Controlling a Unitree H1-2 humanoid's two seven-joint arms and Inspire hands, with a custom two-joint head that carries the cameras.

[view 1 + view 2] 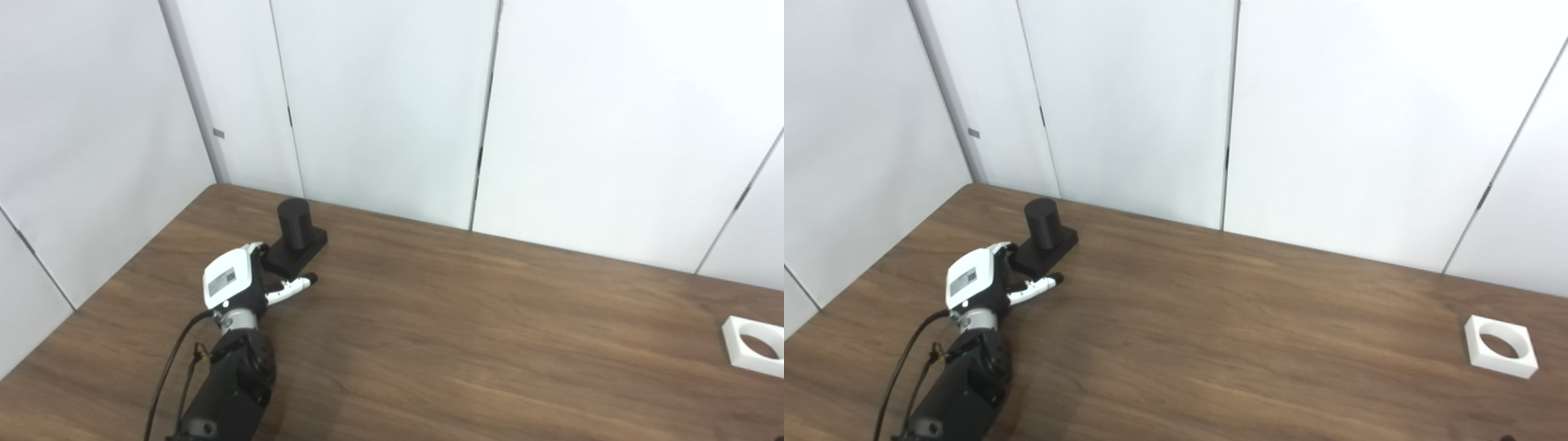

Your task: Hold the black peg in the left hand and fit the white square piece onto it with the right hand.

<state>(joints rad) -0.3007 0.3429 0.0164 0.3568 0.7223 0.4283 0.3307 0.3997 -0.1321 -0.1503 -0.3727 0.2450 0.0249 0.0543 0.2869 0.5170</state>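
Reaching across the brown wood-grain table (465,318), the left hand (242,283) sits at the near-left edge of the black plastic peg (295,236), a short upright cylinder on a flat square base that stands at the far left of the table, close to the white panel wall (380,104). The main risk, as I judge it, is a push instead of a grasp: the fingers meet only the low base on one side, so closing them could slide or tip the peg toward the wall, and a grip on the base alone might leave the cylinder tilted for the later fitting. The hand's white back faces up and toward the camera, with the dark forearm rising from the bottom edge on the left. Its thumb points right along the table just near of the base, apart from the other fingers, which reach toward the base and are mostly hidden behind the palm; the hand looks spread and holds nothing yet, though whether fingertips touch the base I cannot tell. The white square piece with a round hole (1500,346) lies flat at the near right of the table, well apart from the peg. Only a dark tip of the right hand shows in either view, at the bottom right edge.
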